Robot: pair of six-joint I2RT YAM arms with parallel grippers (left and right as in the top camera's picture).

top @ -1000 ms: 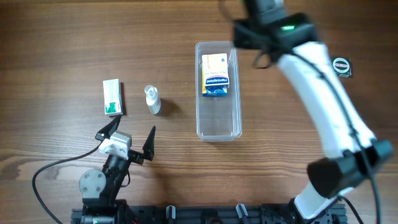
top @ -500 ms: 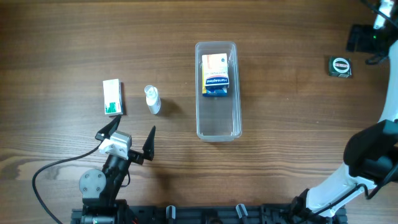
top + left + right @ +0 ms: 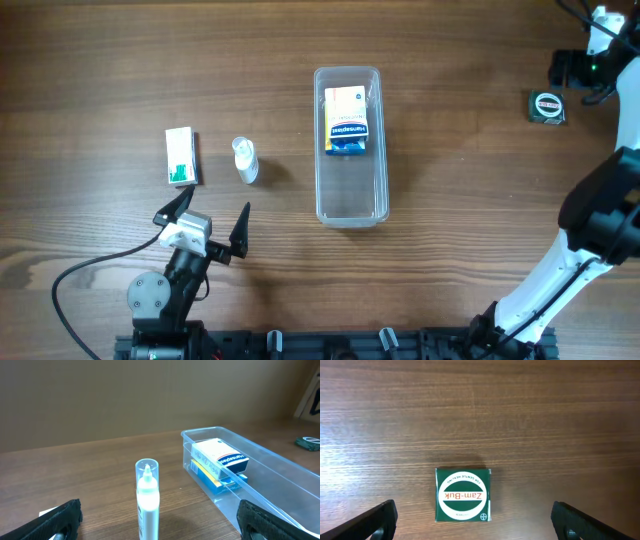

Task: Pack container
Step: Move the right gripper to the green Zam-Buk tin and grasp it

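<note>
The clear plastic container stands at the table's middle with two stacked boxes, one white and blue, one blue and yellow, in its far half; all also show in the left wrist view, container and boxes. A small white bottle stands upright left of it, straight ahead of my open, empty left gripper, and also shows in the left wrist view. A white and green box lies further left. My right gripper is open and empty at the far right, above a green Zam-Buk box, which also shows overhead.
The left arm's cable trails over the table at the front left. The right arm arches along the right edge.
The right arm has swung from over the container's far end to the far right of the table, ending above the green Zam-Buk box. The left arm has not moved.
</note>
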